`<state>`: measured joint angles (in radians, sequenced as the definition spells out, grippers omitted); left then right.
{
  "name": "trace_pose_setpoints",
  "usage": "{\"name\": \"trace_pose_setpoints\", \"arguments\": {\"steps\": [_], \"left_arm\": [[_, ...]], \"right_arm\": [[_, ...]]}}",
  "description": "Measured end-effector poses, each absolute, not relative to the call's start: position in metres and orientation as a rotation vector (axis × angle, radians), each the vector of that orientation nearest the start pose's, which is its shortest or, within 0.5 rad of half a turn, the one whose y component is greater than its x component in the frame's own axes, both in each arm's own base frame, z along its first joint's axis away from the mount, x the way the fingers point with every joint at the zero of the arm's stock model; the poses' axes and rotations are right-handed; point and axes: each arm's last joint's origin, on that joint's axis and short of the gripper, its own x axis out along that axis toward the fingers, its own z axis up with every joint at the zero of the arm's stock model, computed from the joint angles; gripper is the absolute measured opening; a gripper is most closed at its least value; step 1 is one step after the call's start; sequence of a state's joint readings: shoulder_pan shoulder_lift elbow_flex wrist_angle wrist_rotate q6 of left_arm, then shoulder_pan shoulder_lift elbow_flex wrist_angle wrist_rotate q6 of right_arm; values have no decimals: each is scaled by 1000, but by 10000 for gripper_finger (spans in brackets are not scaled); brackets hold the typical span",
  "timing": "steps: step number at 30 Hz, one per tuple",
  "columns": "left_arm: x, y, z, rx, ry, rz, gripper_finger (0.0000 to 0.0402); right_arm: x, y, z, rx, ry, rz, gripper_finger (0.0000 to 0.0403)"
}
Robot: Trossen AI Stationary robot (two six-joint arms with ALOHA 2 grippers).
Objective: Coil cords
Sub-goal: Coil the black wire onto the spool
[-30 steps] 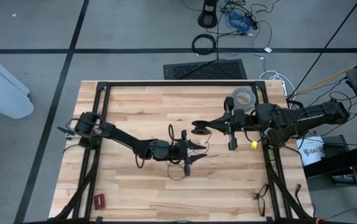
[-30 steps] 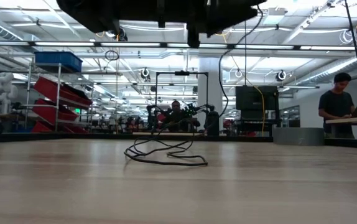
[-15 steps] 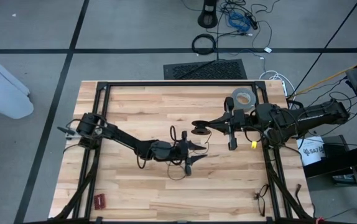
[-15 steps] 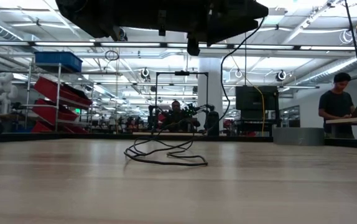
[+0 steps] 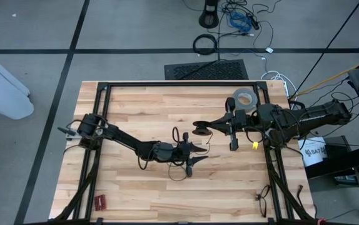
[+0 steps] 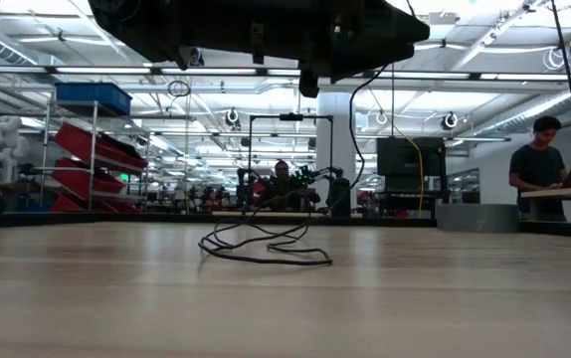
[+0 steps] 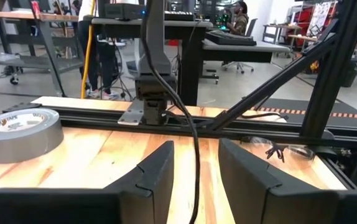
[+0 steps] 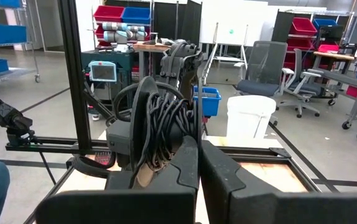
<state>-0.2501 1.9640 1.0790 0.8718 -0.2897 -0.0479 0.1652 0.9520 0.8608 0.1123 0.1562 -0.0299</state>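
Cords (image 6: 266, 244) lie loosely tangled on table (image 5: 136, 106).

Only two pieces of lettering show enough to notice. The grey tape roll (image 7: 18, 132), lying flat on the wooden table (image 7: 97, 158) in the left wrist view, carries dark print around its inner cardboard ring, but the letters cannot be made out. In the high view a flat white package (image 5: 313, 152) beside the table's right edge bears dark letters, of which only a fragment like "SAT" shows; the rest is hidden. No other labels, numbers or signs can be read on the table, the arms or the room behind.
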Motion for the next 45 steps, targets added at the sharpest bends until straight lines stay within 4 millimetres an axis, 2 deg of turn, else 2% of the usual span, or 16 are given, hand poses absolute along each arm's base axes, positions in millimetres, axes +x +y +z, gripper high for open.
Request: {"name": "trace_pose_setpoints", "arguments": {"steps": [10, 17, 23, 30, 36, 45], "left_arm": [[407, -95, 194, -45, 12, 34, 80], [409, -89, 194, -49, 13, 3, 59], [409, -88, 194, -41, 14, 13, 8], [406, -89, 193, -20, 91, 64, 4], [389, -97, 211, 21, 217, 179, 2], [343, -89, 247, -9, 431, 335, 1]], "right_arm": [[210, 31, 358, -26, -21, 9, 0], [210, 31, 358, -26, -22, 9, 0], [210, 31, 358, -26, -22, 9, 0], [211, 31, 356, -18, 2, 9, 0], [211, 31, 355, -8, 9, 14, 0], [210, 35, 353, -9, 31, 36, 0]]}}
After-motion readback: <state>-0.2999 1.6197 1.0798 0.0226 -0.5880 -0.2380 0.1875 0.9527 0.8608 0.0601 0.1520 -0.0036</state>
